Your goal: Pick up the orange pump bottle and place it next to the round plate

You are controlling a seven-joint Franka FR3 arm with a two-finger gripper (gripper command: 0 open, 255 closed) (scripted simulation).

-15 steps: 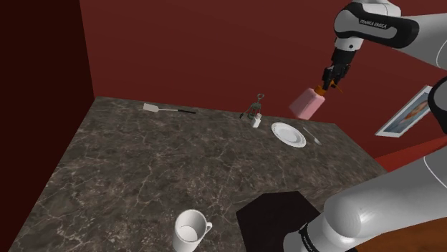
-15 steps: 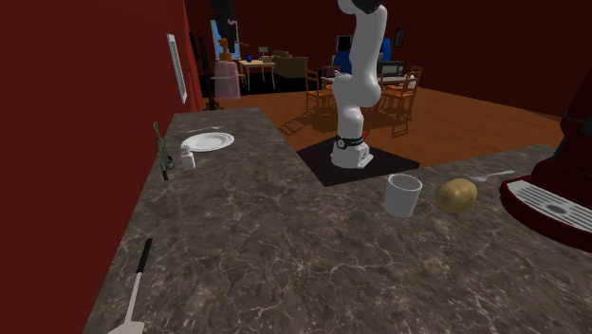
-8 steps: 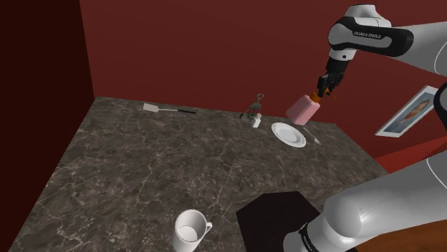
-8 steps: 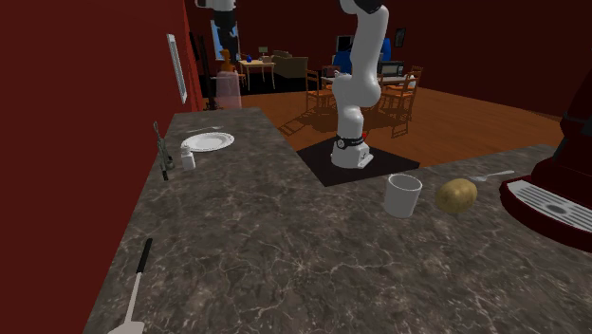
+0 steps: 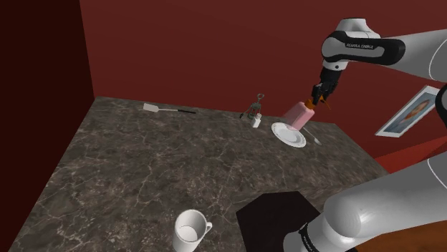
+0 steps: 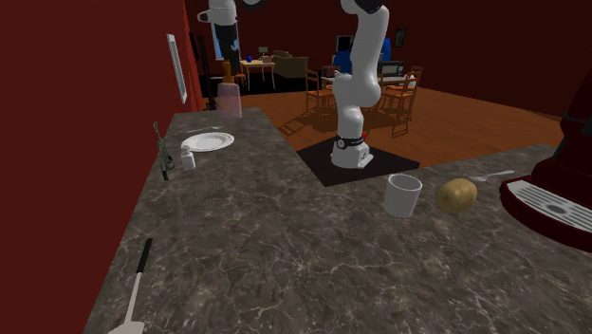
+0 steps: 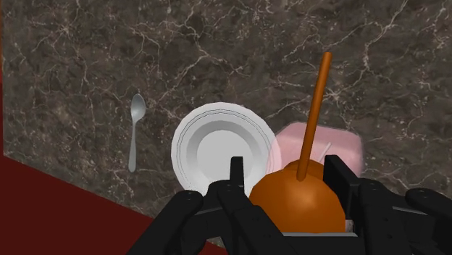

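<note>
- The gripper (image 5: 318,96) is clenched on the rounded orange head of the pump bottle (image 5: 299,112). Its pale pink body hangs tilted in the air over the far right of the table (image 5: 143,179), just beyond the round plate (image 5: 288,134).
- It is probably light, stiff plastic. The smooth domed head (image 7: 297,194) may slip or let the body swing, and the thin nozzle (image 7: 317,109) looks like the weakest part.
- It needs to land base-flat or it could topple.
- The plate (image 7: 217,148) is bare, and the white mug (image 5: 190,230) at the near edge looks empty. What the bottle holds cannot be told.
</note>
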